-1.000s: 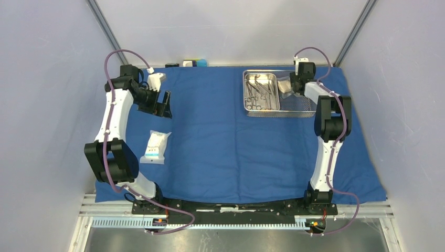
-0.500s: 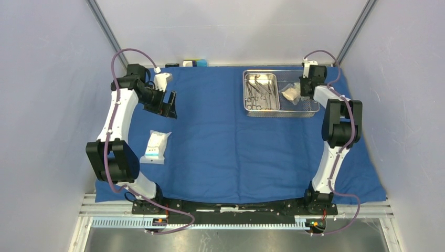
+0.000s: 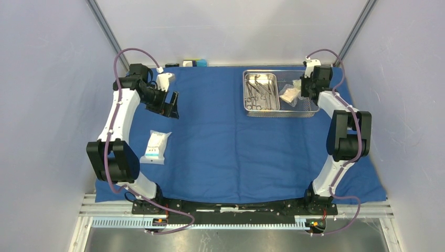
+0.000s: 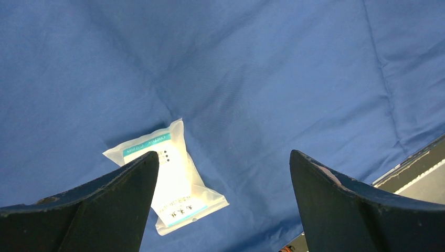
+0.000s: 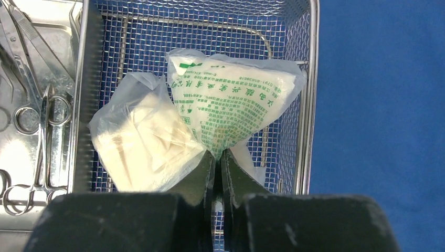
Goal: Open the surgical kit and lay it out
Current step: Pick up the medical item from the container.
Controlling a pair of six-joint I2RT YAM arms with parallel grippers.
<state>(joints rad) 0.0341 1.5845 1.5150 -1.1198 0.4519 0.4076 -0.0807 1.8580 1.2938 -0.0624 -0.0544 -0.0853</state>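
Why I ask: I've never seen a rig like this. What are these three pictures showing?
Two robot arms stand side by side. The wide picture looks down from above: left arm on the left, right arm on the right. The other two come from cameras on each wrist, so the dark shapes at the bottom are that arm's jaws. A blue cloth is spread under them. On it lie one white packet and a wire basket holding a steel pan of scissor-like tools, plus a plain packet. The left jaws stand open over the cloth, holding nothing. The right jaws are shut on a corner of a third, green-printed packet.
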